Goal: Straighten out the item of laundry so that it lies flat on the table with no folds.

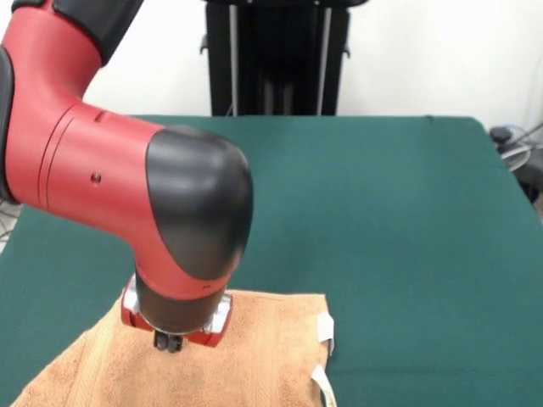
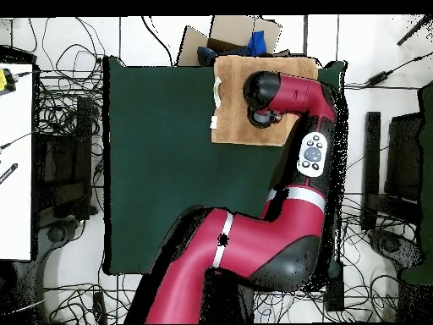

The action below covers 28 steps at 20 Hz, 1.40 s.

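The peach-orange towel (image 1: 263,356) lies on the green table (image 1: 382,212) at the picture's bottom left, and its near part runs out of the front view. It looks mostly spread, with white tags (image 1: 325,327) on its right edge. My gripper (image 1: 170,342) hangs from the red and black arm just above the towel's middle, its dark fingertips close together with nothing seen between them. In the overhead view the towel (image 2: 237,118) sits at the table's (image 2: 161,169) top right corner. The arm's wrist covers part of it and hides the gripper.
The black pedestal (image 1: 276,55) stands behind the table's far edge. In the overhead view a cardboard box with a blue item (image 2: 232,38) lies just past the table edge by the towel. Cables cover the floor all round, and a white desk (image 2: 15,161) stands at the left.
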Tool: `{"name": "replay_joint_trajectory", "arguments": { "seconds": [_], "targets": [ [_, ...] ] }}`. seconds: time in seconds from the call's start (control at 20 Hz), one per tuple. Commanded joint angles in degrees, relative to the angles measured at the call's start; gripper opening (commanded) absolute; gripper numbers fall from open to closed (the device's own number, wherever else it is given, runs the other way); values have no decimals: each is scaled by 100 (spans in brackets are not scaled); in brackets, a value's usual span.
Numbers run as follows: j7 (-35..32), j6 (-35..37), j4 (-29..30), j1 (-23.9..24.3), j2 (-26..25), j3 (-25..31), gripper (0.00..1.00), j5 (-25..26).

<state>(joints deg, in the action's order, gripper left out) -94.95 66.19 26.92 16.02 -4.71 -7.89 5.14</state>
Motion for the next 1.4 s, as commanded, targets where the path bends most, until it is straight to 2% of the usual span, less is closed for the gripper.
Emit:
{"name": "replay_joint_trajectory", "arguments": {
  "seconds": [0.05, 0.45, 0.6, 0.7, 0.75, 0.85, 1.05, 1.15, 1.4],
  "targets": [
    [-725, -527, -1210, -121, -1634, 700, 0, 41],
    [-1285, -397, -1775, -246, -1991, 516, 0, 321],
    [-1179, -597, -1587, -255, -1915, 576, 0, 300],
    [-1182, -1200, -881, -273, -1587, 604, 0, 244],
    [-1284, -1633, -280, -282, -1301, 595, 0, 231],
    [-1205, -1995, 581, -235, -875, 664, 0, 136],
    [-1217, -2581, 1931, -85, -158, 775, 0, 43],
    [-1131, -2813, 2342, -57, 60, 753, 0, 73],
    [-737, -2679, 2561, -35, 157, 670, 0, -24]
  ]
}}
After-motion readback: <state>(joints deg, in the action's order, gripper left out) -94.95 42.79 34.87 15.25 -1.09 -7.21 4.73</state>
